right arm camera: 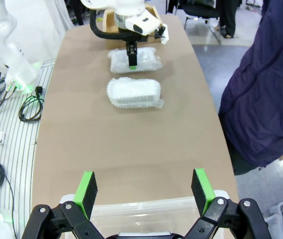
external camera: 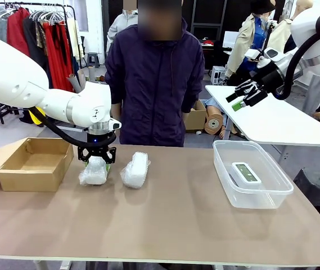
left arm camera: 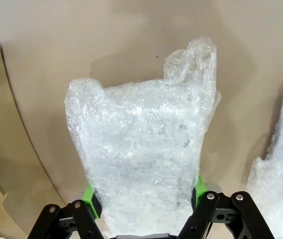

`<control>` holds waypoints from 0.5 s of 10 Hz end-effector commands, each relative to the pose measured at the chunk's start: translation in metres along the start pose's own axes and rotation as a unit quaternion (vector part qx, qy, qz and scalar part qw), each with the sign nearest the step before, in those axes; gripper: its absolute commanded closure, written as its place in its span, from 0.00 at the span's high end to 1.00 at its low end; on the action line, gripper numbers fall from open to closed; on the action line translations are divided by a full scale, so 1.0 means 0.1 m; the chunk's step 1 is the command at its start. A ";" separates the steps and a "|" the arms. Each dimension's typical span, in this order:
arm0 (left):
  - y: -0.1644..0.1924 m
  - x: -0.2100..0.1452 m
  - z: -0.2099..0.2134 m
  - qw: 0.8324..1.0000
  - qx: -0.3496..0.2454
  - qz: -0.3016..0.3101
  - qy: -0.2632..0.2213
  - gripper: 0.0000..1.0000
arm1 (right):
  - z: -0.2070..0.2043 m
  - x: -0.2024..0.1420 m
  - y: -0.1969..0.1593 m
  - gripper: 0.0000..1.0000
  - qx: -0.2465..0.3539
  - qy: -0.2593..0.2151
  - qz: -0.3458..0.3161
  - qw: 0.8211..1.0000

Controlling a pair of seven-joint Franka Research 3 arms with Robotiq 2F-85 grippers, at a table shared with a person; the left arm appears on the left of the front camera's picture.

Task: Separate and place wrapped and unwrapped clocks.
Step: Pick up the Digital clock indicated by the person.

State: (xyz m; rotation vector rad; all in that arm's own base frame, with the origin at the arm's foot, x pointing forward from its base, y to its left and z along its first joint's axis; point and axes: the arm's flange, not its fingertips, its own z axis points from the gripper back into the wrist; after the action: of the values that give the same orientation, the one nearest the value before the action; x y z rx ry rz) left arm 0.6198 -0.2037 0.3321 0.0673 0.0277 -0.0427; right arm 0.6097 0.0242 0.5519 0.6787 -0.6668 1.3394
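Two wrapped clocks in crinkly white wrap lie side by side on the brown table. My left gripper (external camera: 96,160) (left arm camera: 143,191) comes straight down on the left wrapped clock (external camera: 95,170) (left arm camera: 141,149), its green pads pressed against both sides while the bundle rests on the table. The second wrapped clock (external camera: 135,169) (left arm camera: 280,164) (right arm camera: 134,92) lies free just beside it. The unwrapped clock (external camera: 246,173), white with a grey-green screen, lies inside the clear plastic tub (external camera: 272,194). My right gripper (external camera: 241,101) (right arm camera: 143,186) hangs open and empty high over the tub's side of the table.
An open brown cardboard box (external camera: 33,163) stands at the table's left edge, close to my left gripper. A person (external camera: 154,84) in a dark jacket stands at the far side. A white table (external camera: 278,118) lies beyond at the right.
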 end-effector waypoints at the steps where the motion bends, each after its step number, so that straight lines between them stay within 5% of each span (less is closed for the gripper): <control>1: 0.00 -0.13 0.26 1.000 0.008 -0.018 0.000 0.00 | 0.00 0.02 0.03 1.00 0.000 0.001 0.003 1.000; 5: 0.09 -0.32 1.08 0.999 -0.004 -0.040 0.000 0.00 | 0.00 0.02 0.03 1.00 0.000 0.001 0.003 1.000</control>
State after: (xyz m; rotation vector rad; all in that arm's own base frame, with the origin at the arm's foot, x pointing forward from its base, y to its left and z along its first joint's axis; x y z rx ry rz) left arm 0.5945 -0.2061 0.4224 0.0793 0.0233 -0.1059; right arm 0.6097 0.0242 0.5518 0.6788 -0.6668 1.3394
